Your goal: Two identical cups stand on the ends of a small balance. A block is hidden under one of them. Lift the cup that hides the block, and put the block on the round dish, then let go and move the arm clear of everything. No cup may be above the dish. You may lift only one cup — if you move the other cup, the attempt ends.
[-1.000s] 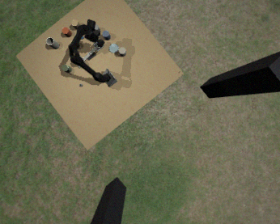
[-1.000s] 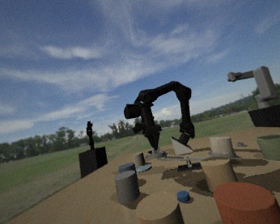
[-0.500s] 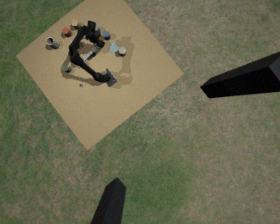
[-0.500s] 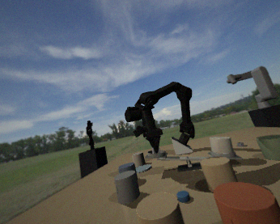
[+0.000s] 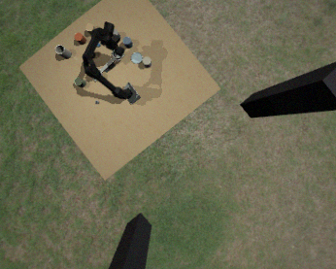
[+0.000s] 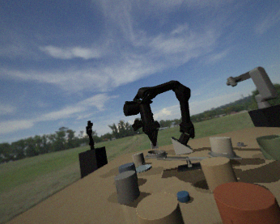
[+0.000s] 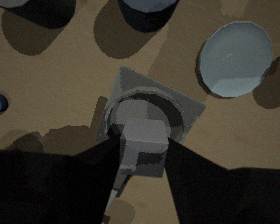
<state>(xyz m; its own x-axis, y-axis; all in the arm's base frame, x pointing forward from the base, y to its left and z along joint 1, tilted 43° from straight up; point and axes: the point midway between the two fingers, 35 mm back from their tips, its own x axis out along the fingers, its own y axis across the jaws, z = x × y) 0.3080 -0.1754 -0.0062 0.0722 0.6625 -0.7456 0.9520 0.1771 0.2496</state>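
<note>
Gripping grey block (image 7: 144, 145), claw (image 7: 144, 150) tips shadowed

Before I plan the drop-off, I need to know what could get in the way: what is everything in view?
board: one, tan, on grass
balance: one, grey, on the board
block: one, grey, gripped over one balance pan
cups: two, beige, one on the other balance end, one on the board beside the dish
dish: one, pale blue, beside the balance
loose cylinders: several; orange, tan, grey, blue, green; scattered around
arm: one, black
fingers: two, black, shut on the block
</note>
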